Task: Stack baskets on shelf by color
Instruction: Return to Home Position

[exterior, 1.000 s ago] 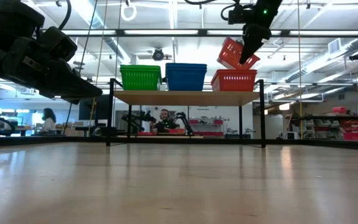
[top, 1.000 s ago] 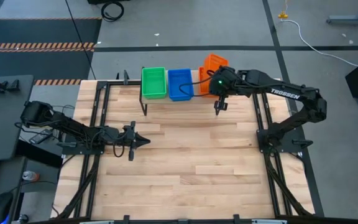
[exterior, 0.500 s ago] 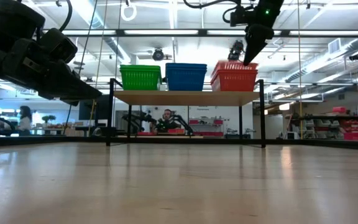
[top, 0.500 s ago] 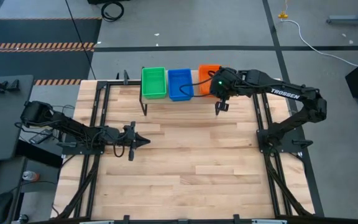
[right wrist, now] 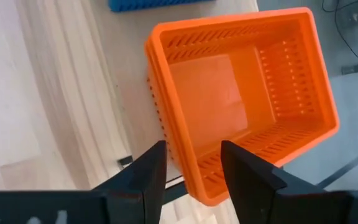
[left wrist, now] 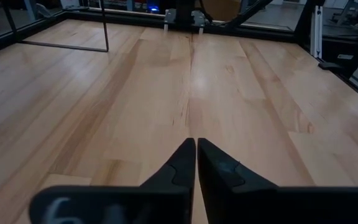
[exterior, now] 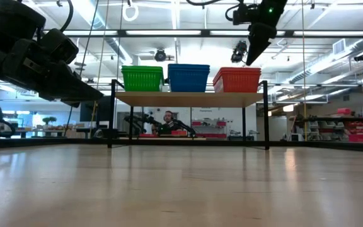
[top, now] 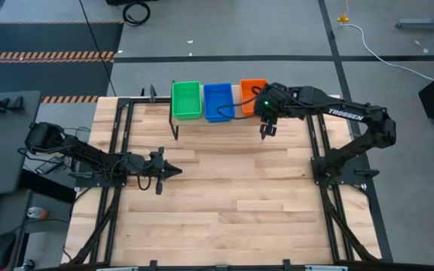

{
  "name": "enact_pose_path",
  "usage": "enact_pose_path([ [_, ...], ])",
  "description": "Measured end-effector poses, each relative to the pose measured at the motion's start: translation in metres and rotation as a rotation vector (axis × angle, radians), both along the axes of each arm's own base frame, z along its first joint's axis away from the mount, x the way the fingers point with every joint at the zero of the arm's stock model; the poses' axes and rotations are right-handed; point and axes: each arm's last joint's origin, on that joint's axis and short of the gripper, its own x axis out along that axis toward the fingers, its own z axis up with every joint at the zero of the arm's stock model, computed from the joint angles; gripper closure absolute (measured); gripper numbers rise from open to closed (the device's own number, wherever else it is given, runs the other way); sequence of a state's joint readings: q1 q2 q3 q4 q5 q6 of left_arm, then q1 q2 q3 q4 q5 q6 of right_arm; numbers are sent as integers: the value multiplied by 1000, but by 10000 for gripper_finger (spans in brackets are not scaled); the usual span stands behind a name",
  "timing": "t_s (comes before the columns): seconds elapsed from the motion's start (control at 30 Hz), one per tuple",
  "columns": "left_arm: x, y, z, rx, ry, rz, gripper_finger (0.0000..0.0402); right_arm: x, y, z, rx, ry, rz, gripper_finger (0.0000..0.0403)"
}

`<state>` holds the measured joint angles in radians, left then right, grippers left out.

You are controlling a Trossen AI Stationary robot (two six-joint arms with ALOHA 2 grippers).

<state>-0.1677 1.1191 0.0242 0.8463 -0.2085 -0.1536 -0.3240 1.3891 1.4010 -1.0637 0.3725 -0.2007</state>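
Observation:
On the shelf (exterior: 188, 99) at the table's far edge stand a green basket stack (top: 186, 99), a blue one (top: 218, 102) and an orange one (top: 252, 90), side by side. The top orange basket (right wrist: 241, 106) sits level, nested in the orange one under it. My right gripper (right wrist: 191, 168) hangs open just above that basket's near rim (exterior: 237, 70), fingers slanting down, with nothing between them. My left gripper (top: 173, 171) is shut and empty, low over the table's left half, its fingertips (left wrist: 196, 146) together.
The shelf's thin black legs (exterior: 111, 120) stand on the slatted tabletop (top: 224, 196). Black frame rails (top: 119, 150) run along both sides of the table. Beyond the far edge, a person (exterior: 168, 120) sits in the room behind.
My right gripper has opened and let go of the orange basket. The basket, held tilted above the orange stack a second ago, has dropped into it and now sits level. The gripper has stayed above the stack.

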Motion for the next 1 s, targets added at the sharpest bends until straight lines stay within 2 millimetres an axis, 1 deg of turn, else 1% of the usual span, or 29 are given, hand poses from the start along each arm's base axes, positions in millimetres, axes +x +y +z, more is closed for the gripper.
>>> enact_pose_path([
  [0.2,0,0,0,-1,-4,0,373,1,8,1,45,-51,-22,245],
  [0.3,1,0,6,1,-58,18,375,-3,15,12,41,-141,-11,246],
  [0.37,2,1,12,-24,-125,28,381,-11,19,25,28,-221,-13,249],
  [0.47,2,1,18,-43,-185,23,393,-32,25,44,27,-349,-37,256],
  [0.53,2,1,19,-25,-186,20,396,-47,30,50,45,-434,-28,259],
  [0.57,1,2,20,-25,-190,24,397,-55,33,49,58,-478,-16,261],
  [0.67,0,5,22,-23,-198,44,394,-77,41,38,84,-585,3,262],
  [0.83,-2,13,26,-16,-206,36,397,-112,49,8,87,-708,-71,264],
  [0.9,-2,17,27,-16,-191,40,398,-122,52,-5,94,-739,-79,269],
  [1.0,0,22,29,-11,-147,64,396,-132,56,-21,102,-792,-81,282],
])
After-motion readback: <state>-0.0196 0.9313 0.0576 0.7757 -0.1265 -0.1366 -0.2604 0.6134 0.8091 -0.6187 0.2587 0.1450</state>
